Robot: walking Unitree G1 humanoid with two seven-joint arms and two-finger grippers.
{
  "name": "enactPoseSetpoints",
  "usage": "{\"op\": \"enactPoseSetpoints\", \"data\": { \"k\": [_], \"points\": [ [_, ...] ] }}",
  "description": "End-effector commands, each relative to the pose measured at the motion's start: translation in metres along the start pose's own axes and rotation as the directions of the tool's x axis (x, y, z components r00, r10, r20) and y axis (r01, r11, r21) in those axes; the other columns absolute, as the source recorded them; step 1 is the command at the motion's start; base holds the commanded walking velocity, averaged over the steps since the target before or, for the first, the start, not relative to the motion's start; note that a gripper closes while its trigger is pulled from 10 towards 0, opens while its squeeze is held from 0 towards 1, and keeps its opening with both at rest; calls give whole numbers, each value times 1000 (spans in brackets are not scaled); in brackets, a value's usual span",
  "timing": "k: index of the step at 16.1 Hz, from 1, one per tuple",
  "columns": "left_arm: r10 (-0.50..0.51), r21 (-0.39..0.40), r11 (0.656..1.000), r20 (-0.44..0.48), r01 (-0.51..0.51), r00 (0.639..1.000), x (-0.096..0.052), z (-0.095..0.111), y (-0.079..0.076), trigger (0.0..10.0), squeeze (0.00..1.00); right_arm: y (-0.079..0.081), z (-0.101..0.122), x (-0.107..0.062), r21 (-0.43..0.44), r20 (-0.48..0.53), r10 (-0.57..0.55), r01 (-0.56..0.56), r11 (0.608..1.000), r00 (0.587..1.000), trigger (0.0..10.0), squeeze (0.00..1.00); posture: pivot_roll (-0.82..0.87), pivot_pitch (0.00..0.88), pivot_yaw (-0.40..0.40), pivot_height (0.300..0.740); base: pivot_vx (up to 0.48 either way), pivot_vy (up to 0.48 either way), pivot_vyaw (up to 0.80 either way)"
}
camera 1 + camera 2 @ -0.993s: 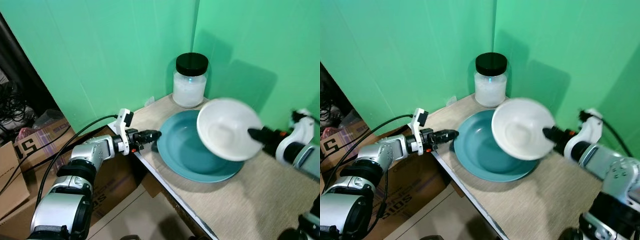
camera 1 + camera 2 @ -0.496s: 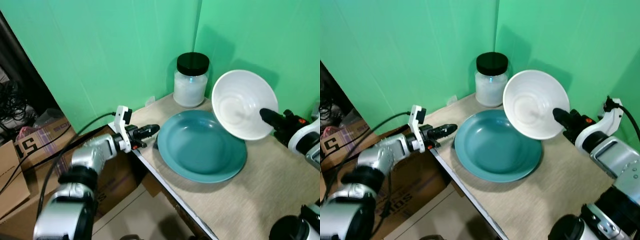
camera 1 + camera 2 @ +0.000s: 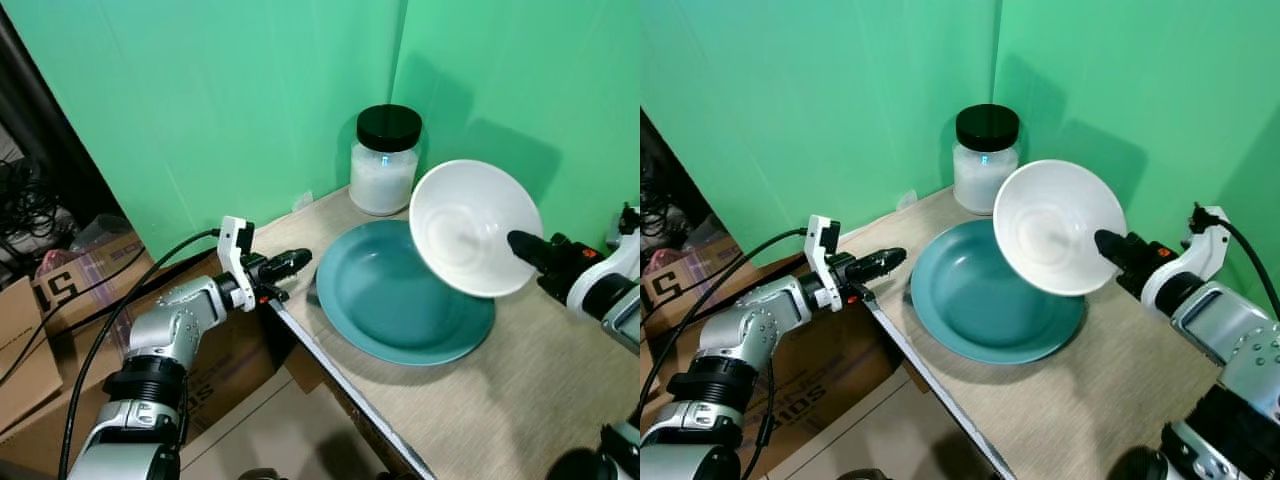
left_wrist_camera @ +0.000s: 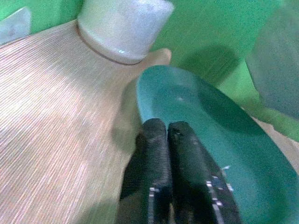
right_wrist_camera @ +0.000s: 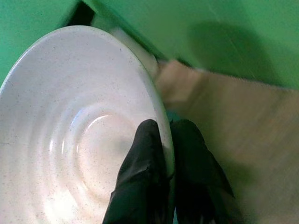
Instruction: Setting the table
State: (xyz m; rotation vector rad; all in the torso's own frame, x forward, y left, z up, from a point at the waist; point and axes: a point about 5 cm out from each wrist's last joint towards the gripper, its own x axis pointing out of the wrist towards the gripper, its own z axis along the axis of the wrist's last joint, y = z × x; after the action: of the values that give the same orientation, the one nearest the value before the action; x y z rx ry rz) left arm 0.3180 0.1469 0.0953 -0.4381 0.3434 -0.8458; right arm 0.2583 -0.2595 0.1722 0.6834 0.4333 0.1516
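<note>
The right hand clamps the tilted white bowl above the teal plate; the left hand, fingers together, hovers beside the plate's rim.

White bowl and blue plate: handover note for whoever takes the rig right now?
Right gripper: shut on the white bowl by its rim, bowl tilted in the air above the blue plate.
Left gripper: shut on nothing, at the table's edge beside the plate.
Done: plate lies on the table, near the black-lidded jar.
Left: level the bowl and set it down, probably on the plate, then release.
</note>
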Motion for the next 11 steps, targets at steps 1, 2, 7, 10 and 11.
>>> {"op": "enactPoseSetpoints", "data": {
  "k": [1, 2, 7, 10, 11],
  "points": [
    [22, -8, 1000, -9, -22, 1000, -6, 5, 6, 10000, 1000, 4, 5, -2, -51, 31, -2, 3, 999, 1000, 0, 0, 31, 0, 44, 740, 0, 0, 0],
    [17, -12, 1000, -11, -17, 1000, -7, 6, 7, 10000, 1000, 0, 7, -2, -49, 45, -24, 26, 998, 999, 0, 0, 30, 0, 44, 740, 0, 0, 0],
    [-101, -88, 992, -77, 94, 992, 2, 0, -1, 10000, 1000, -22, 8, -12, -82, -1, -167, 167, 983, 986, 0, 0, 13, 0, 53, 740, 0, 0, 0],
    [-157, -149, 979, -100, 141, 982, 9, -3, -4, 10000, 1000, -27, -9, -14, -113, -90, -195, 184, 976, 977, 0, 0, 2, 0, 57, 740, 0, 0, 0],
    [-156, -153, 978, -108, 138, 982, 9, -4, -3, 10000, 1000, -28, -12, -13, -114, -94, -197, 186, 976, 976, 0, 0, 2, 0, 56, 740, 0, 0, 0]
  ]
}}
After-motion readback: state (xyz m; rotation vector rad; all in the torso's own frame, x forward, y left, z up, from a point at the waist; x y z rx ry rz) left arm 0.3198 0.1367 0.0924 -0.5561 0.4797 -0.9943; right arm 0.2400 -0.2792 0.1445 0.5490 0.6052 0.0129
